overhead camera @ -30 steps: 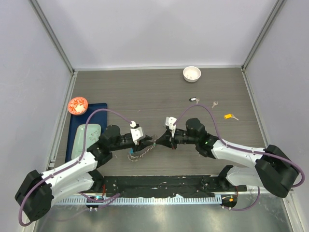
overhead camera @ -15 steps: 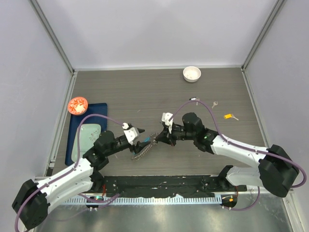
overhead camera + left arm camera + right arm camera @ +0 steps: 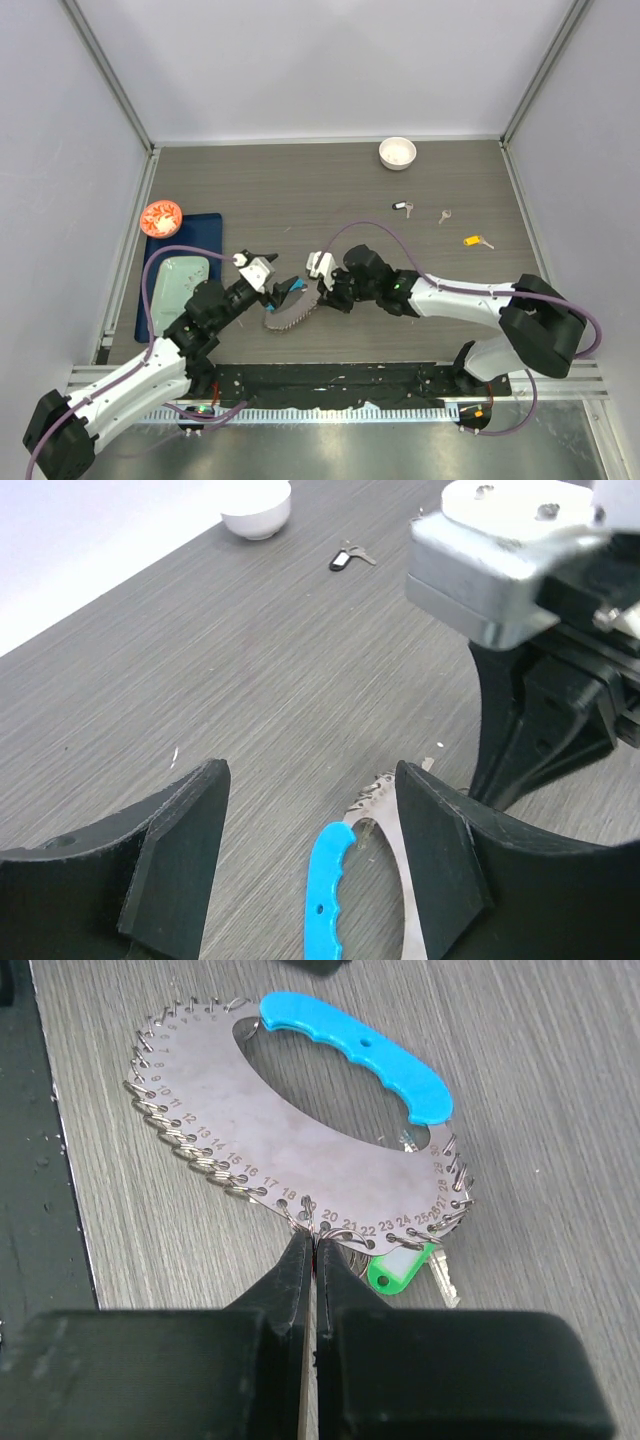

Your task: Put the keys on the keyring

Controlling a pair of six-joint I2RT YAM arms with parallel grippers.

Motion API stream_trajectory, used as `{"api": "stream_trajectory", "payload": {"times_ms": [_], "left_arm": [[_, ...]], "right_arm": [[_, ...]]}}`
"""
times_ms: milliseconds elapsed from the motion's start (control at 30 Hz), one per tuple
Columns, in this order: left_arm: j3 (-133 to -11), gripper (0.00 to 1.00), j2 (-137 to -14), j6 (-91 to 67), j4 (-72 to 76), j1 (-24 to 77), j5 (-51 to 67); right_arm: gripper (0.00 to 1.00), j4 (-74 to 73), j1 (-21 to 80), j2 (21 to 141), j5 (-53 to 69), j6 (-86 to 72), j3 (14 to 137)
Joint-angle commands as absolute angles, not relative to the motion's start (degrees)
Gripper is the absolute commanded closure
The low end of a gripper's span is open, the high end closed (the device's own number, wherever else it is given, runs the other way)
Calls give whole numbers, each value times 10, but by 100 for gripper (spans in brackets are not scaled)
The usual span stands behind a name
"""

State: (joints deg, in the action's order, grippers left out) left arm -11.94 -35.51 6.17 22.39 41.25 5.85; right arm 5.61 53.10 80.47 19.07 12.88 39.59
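With the keyring (image 3: 215,1125) being lowered to the tabletop (image 3: 340,190), well apart from the bowl (image 3: 397,152), and spare keys (image 3: 441,214) near that bowl, we judged the right claw (image 3: 313,1260), clenched on its rim, should pin it while the released left claw (image 3: 310,825) fetched one.

**Half-Seen Ring, Specks for Keys**

In the left wrist view the keyring (image 3: 335,920) runs off the bottom edge, with one side hidden behind the left pincer (image 3: 310,775). In the right wrist view a green-tagged key (image 3: 400,1265) lies half under its plate. From above, three loose keys (image 3: 444,214) are too small to make out.
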Motion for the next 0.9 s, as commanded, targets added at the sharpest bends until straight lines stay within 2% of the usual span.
{"api": "stream_trajectory", "payload": {"times_ms": [0, 467, 567, 667, 700, 800, 867], "left_arm": [[-122, 29, -348, 54, 250, 410, 19], [-101, 28, -297, 47, 255, 410, -46], [-104, 27, -301, 47, 251, 410, -47], [-106, 27, -302, 47, 249, 411, -47], [-107, 27, -303, 47, 246, 410, -47], [-109, 27, -301, 47, 243, 410, -47], [-109, 27, -298, 47, 243, 410, -46]], "right_arm": [[98, 67, 543, 806, 147, 119, 389], [96, 38, 551, 919, 65, 112, 432], [91, 10, 551, 928, 65, 106, 459], [77, -32, 551, 909, 59, 87, 475], [68, -54, 551, 902, 52, 75, 479], [53, -98, 551, 869, 28, 61, 498], [46, -112, 551, 844, 21, 48, 511]]}}
